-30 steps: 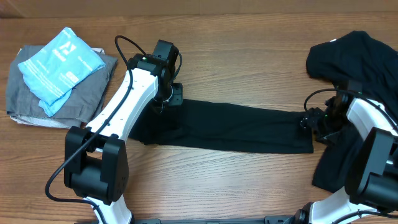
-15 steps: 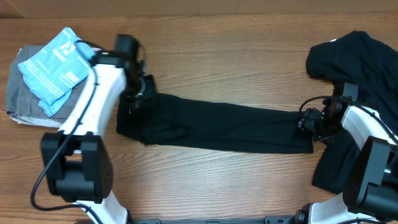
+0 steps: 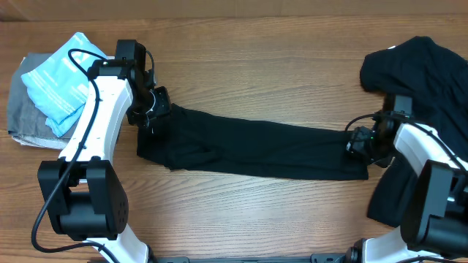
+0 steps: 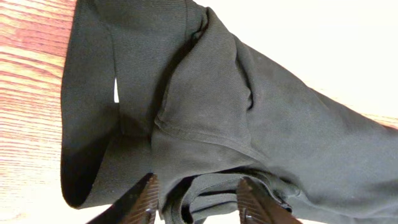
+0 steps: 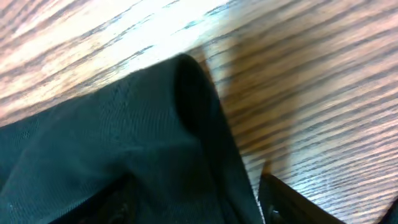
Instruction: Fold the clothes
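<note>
Overhead, a long black garment (image 3: 256,150) is seen laid out as a narrow band across the middle of the wooden table (image 3: 278,66). Its long edges run roughly straight, and its left end is wider and rumpled. The left gripper is above that left end, and the right end is met by the right gripper (image 3: 360,142). A second black garment (image 3: 428,73) is heaped in soft folds at the table's right edge, with a small white mark near its upper left rim. At the far left a grey folded garment (image 3: 25,120) is found, with a crinkled light blue plastic packet (image 3: 62,84), printed in white, lying on it.

In the left wrist view the fabric is shown as a fine ribbed knit, with a stitched seam curving through it. The left fingers (image 4: 148,198) are held clearly apart, and a bunched fold lies loose below the gap.

In the right wrist view a rounded fold of the same knit is raised off the striped wood grain. Only the dark tips of the right fingers (image 5: 283,202) are visible. They are set wide, with cloth filling the space between them; whether it is gripped cannot be told.
</note>
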